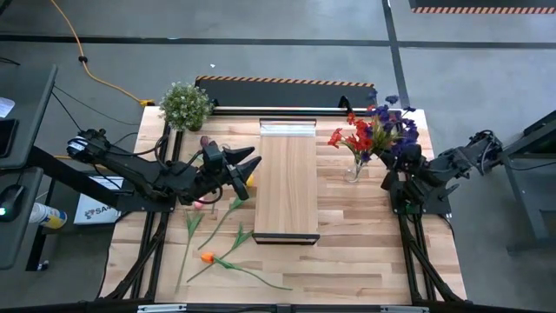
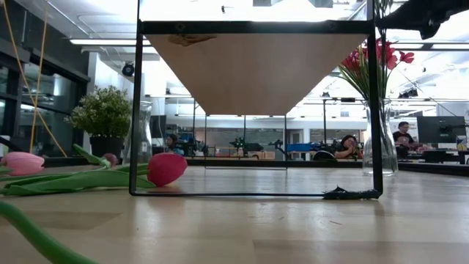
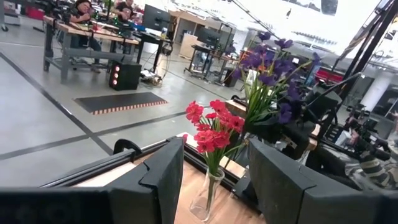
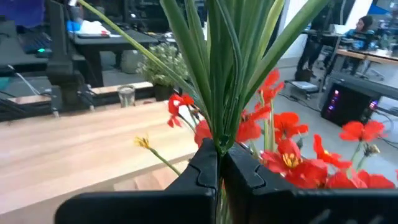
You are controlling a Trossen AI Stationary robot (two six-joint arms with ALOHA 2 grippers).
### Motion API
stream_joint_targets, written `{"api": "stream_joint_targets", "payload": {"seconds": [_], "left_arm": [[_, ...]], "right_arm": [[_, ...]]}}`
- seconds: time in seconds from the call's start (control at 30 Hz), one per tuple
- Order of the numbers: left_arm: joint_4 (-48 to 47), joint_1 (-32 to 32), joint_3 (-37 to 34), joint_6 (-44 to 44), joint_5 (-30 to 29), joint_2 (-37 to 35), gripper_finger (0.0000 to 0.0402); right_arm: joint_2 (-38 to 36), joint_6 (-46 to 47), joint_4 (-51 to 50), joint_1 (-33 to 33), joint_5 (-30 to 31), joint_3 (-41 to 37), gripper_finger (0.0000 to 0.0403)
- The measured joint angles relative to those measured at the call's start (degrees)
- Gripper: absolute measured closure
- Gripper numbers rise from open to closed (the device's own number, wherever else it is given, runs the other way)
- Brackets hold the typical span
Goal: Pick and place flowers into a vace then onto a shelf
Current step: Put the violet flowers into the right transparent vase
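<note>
Gripping green stems (image 4: 219,68), right gripper (image 4: 220,163) pinched tight beside vase (image 1: 354,168), purple heads cut off, left gripper (image 3: 214,180) spread, empty.

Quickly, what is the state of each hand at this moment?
Left hand: open, holding nothing, raised beside the shelf.
Right hand: closed on the purple flower stems, by the vase.

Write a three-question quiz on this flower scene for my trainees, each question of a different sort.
1. True or false: the right hand is shut on the stems of the purple flowers.
2. What stands in the glass vase? A red flowers; B yellow flowers; C nothing.
3. Fill in: the orange tulip lies on the ____, not on the shelf.
Key: 1 true; 2 A; 3 table.
</note>
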Motion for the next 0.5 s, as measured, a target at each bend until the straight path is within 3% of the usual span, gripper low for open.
{"api": "stream_joint_targets", "payload": {"seconds": [0.5], "left_arm": [[0.1,0.0,0.0,0.7,-0.2,0.0,0.019]], "right_arm": [[5.6,6.5,-2.7,0.0,6.1,0.0,0.0403]]}}
